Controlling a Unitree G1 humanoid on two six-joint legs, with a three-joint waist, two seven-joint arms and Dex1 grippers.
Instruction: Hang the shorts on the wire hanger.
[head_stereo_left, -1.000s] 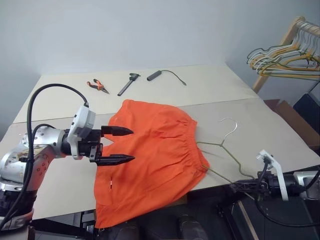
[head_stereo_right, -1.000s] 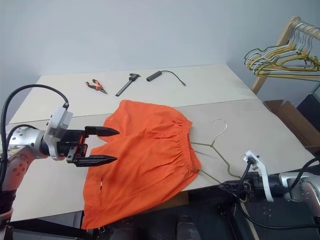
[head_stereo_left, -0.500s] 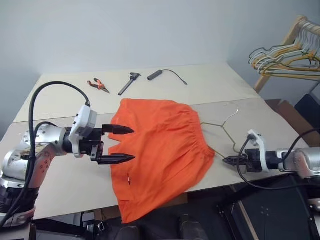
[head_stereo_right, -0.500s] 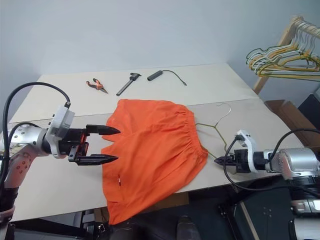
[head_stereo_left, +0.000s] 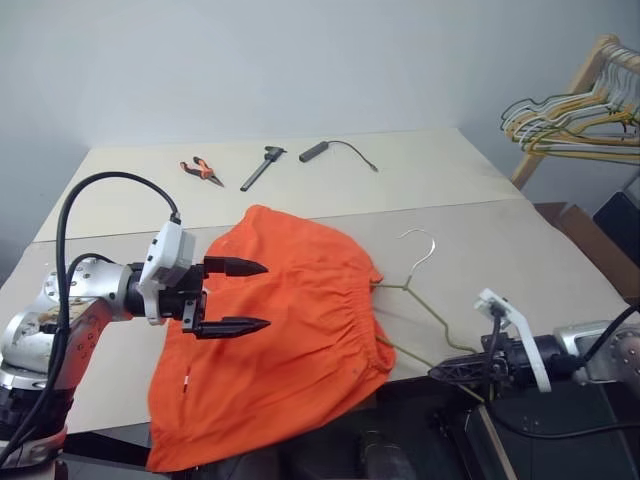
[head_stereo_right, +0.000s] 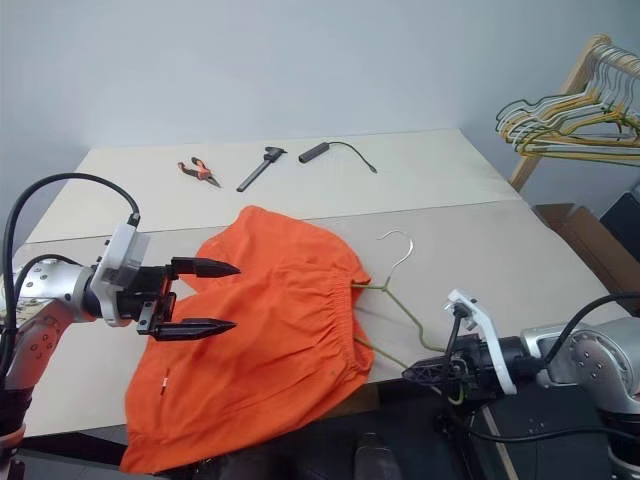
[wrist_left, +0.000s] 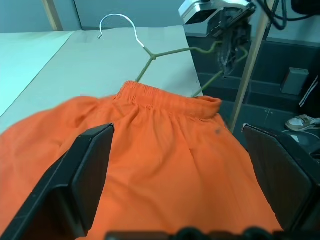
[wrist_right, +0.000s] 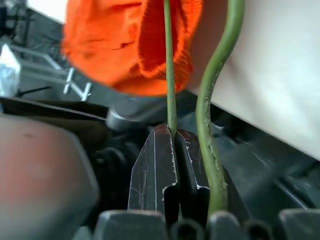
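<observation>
Bright orange fabric shorts (head_stereo_left: 280, 330) drape over the table's (head_stereo_left: 520, 240) near edge, threaded onto the thin olive-gold wire hanger (head_stereo_left: 420, 300). Right gripper (wrist_right: 175, 150) jaws pinch its wire; left gripper (head_stereo_left: 240, 296) jaws gape empty. Next, probably spread the waistband.

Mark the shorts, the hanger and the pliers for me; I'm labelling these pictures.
shorts (head_stereo_left: 290, 320), left eye view, middle of the orange fabric.
hanger (head_stereo_left: 406, 287), left eye view, twisted neck below the hook.
pliers (head_stereo_left: 196, 168), left eye view, orange handles.
</observation>
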